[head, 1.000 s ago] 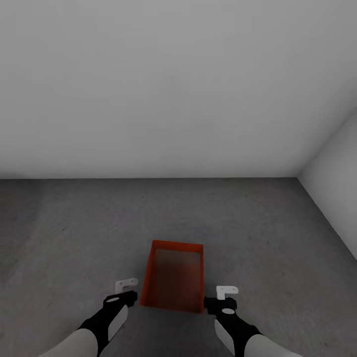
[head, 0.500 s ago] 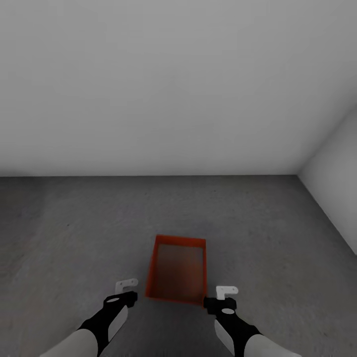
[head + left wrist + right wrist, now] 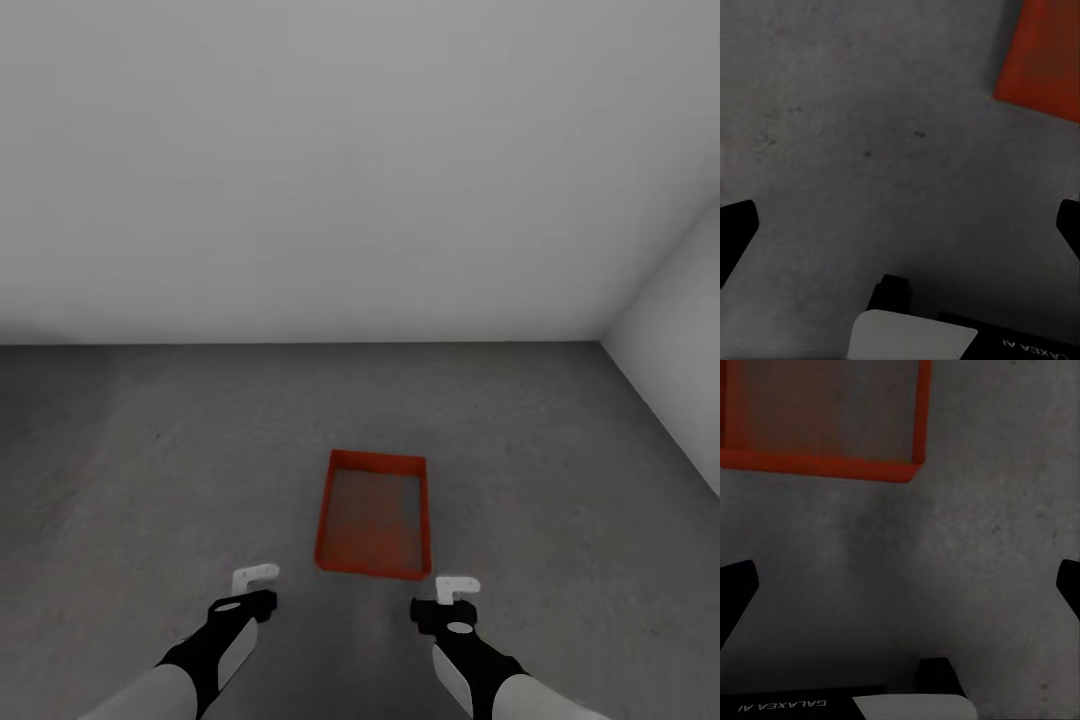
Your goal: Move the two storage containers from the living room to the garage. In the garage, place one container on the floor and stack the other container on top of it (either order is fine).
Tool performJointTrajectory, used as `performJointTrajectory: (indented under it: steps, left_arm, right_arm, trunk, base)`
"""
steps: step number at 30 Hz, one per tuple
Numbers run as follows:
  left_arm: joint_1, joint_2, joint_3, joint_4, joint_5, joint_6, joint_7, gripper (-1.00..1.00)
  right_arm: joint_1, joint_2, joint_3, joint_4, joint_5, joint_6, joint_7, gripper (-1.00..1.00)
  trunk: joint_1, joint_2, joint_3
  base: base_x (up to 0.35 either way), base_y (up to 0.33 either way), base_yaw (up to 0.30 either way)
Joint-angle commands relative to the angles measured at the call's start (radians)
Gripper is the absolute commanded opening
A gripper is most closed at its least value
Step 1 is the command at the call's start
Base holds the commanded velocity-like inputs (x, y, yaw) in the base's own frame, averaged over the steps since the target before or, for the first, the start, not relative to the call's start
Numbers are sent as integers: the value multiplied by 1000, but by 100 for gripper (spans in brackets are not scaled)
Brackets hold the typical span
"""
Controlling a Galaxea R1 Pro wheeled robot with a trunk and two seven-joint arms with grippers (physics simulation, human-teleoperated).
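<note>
Head view: 1 red-orange storage container (image 3: 374,514) sits open-topped on the dark grey concrete floor (image 3: 150,480), its long side running away from the robot, its near wall just ahead of both arms. It looks empty. White walls (image 3: 350,170) meet the floor behind it, and another wall closes the corner at the right. The left pincer (image 3: 256,588) hangs low to the left of the container's near end, the right pincer (image 3: 452,596) low to its right; neither touches the box, and bare floor lies between them. From this angle I cannot tell how far either one is spread.

Left wrist view: the left pincer (image 3: 900,225) is spread wide, its 2 dark fingertips (image 3: 735,232) at opposite edges of the picture, with mottled floor (image 3: 870,150) between them and nothing held. A corner of the storage container (image 3: 1042,60) shows beyond, apart from the fingers.

Right wrist view: the right pincer (image 3: 900,585) is likewise spread wide and holds nothing, its fingertips (image 3: 735,589) at the picture's edges over bare floor (image 3: 982,547). The container's (image 3: 825,420) near wall and 1 corner lie ahead, clear of the fingers.
</note>
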Motion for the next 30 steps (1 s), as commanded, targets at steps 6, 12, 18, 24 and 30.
performJointTrajectory:
  steps: [6,12,18,24,30]
  left_arm:
    - [0,2,-8,4,9,5,7,100]
    - [0,16,-8,35,13,5,0,100]
    - [0,32,-7,113,13,7,1,100]
    - [0,36,-6,213,18,7,-2,100]
    - [5,38,-6,294,56,7,-6,100]
  right_arm:
    - [-1,0,8,1,-12,-5,-5,100]
    - [-1,-1,7,21,-14,-2,-2,100]
    - [-1,-1,6,149,-14,-3,-2,100]
    - [-1,-14,6,220,-16,-4,-2,100]
    - [61,-62,6,230,-17,2,1,100]
  trunk:
    - [0,-1,-1]
    - [0,-1,0]
    - [0,-1,7]
    - [0,-1,17]
    - [0,-1,26]
  base:
    - [-293,165,0]
    - [-288,166,0]
    - [-165,119,0]
    - [-21,15,0]
    - [-1,1,0]
